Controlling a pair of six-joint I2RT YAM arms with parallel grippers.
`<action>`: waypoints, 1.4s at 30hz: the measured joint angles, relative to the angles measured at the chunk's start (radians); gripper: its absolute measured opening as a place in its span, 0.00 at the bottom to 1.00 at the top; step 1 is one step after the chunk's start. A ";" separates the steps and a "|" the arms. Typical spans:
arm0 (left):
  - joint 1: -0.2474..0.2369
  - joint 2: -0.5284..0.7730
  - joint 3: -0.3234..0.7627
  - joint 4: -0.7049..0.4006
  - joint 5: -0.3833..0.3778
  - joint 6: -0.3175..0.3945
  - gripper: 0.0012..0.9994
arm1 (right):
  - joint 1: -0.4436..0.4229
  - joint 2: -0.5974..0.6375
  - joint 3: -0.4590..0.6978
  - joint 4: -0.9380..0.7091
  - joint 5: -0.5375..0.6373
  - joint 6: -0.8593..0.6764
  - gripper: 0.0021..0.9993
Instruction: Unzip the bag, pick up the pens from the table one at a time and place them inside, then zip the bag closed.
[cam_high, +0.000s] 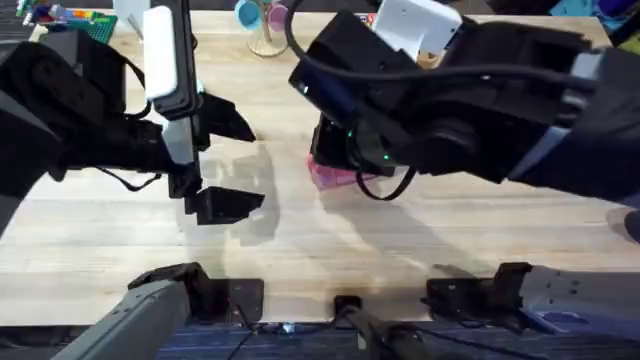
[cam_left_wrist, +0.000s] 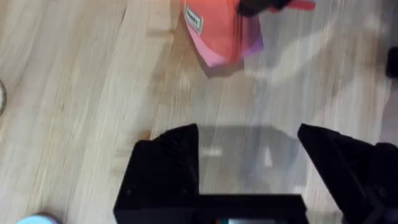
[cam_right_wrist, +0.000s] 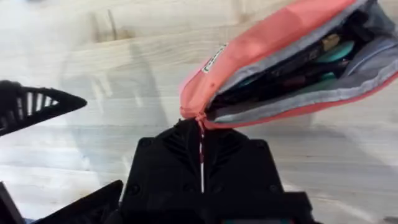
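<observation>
right gripper (cam_right_wrist: 200, 140) is closed on the end of the bag (cam_right_wrist: 273, 62), its two black fingers pressed together with a thin pinkish strip, seemingly the zipper pull, caught between them at the pouch's tip; from its wrist camera the bag's mouth gapes open along the zipper edge, grey lining showing, with dark and teal items lying inside, though i cannot tell which of them are pens; the pouch tilts up and away from that pinched end, and whether its far end rests on the table (cam_right_wrist: 74, 74) i cannot tell; from overhead the right arm reaches across the middle, big and dark, covering most of the bag (cam_high: 330, 176) so that just a pink corner peeks out beneath it on the table (cam_high: 420, 240); left gripper (cam_high: 228, 165) sits well to the left of the bag, fingers spread wide with nothing between them; its own wrist view shows the two black fingers (cam_left_wrist: 165, 162) apart over bare wood, and the pink end of the bag (cam_left_wrist: 214, 31) with a small white label lying farther off, not touching them; a cup with sticks stands at the table's far edge (cam_high: 262, 25).
</observation>
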 joint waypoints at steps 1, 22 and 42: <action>0.000 0.000 0.000 0.000 -0.013 0.000 1.00 | -0.003 -0.005 0.000 0.004 0.000 -0.007 0.03; 0.000 0.000 0.000 0.013 -0.371 0.000 0.99 | -0.007 -0.014 -0.001 0.005 -0.020 -0.104 0.03; 0.000 0.000 0.000 0.101 -0.162 0.000 1.00 | -0.008 -0.014 -0.001 0.005 -0.024 -0.115 0.03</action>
